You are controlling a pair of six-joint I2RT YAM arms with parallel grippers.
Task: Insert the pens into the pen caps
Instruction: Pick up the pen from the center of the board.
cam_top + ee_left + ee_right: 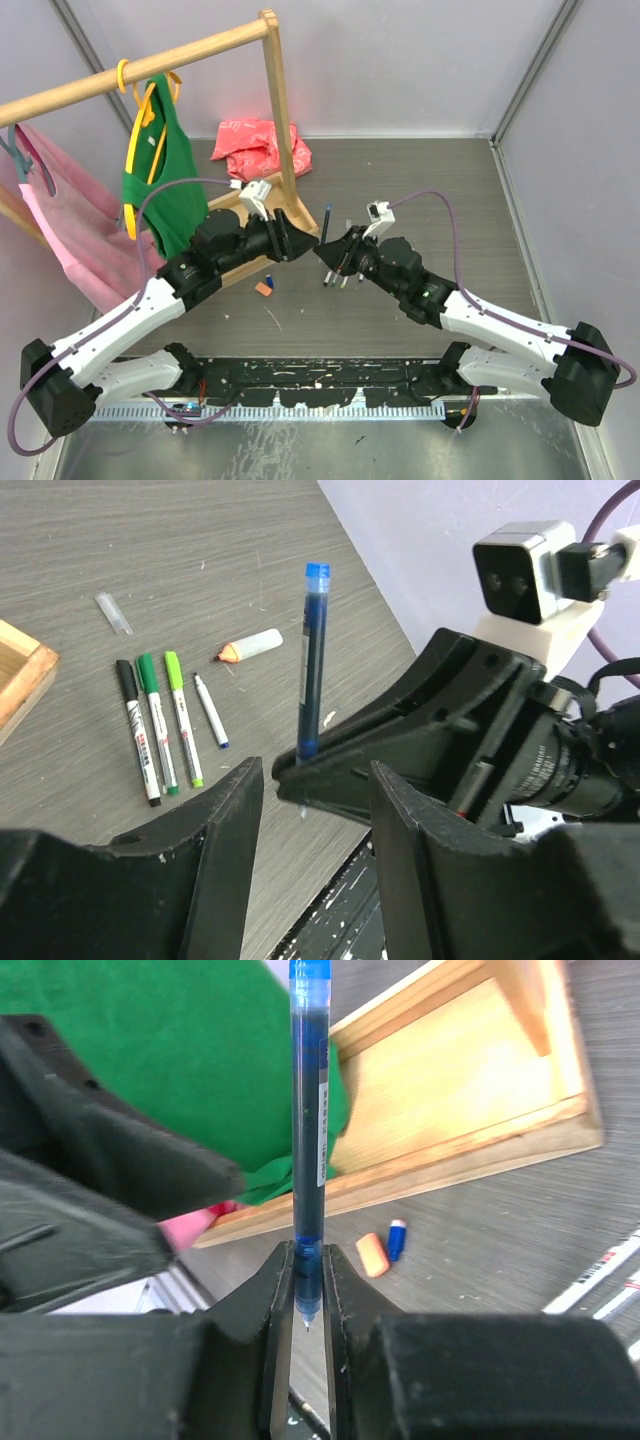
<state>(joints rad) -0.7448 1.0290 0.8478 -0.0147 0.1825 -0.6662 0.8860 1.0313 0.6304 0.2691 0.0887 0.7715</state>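
My right gripper is shut on a dark blue pen, near its bare tip, and holds it upright above the table. The pen also shows in the top view and the left wrist view. My left gripper is open and empty, facing the right gripper tip to tip, close but apart. An orange cap and a blue cap lie side by side on the table below. Black, green, light green and thin blue-tipped pens lie in a row.
The wooden base of a clothes rack stands just behind the grippers, with a green garment and a pink one hanging. A red bag lies at the back. A white orange-tipped piece and a clear cap lie near the pens.
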